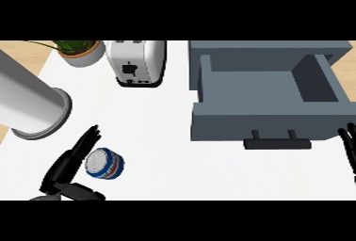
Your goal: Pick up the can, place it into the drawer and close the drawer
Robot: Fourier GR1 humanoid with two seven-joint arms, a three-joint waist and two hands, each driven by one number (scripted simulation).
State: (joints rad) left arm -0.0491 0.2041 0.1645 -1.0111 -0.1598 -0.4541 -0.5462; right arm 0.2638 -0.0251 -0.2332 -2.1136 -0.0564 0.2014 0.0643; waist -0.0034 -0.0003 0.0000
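Observation:
A short can [106, 163] with a silver lid and a blue, red and white side stands on the white counter at the lower left. My left hand [68, 165] is right beside its left side, fingers straight and pointing up, thumb below the can, not closed round it. The grey drawer [264, 115] stands pulled open at the right, its inside bare, with a dark handle [277, 142] on its front. Only the fingers of my right hand [347, 143] show at the right edge, straight and upright, near the drawer's front corner.
A large white cylinder [28, 101] stands at the left. A silver toaster [136, 62] stands at the back, with a potted plant [78, 51] to its left. The wooden floor shows past the counter's left edge.

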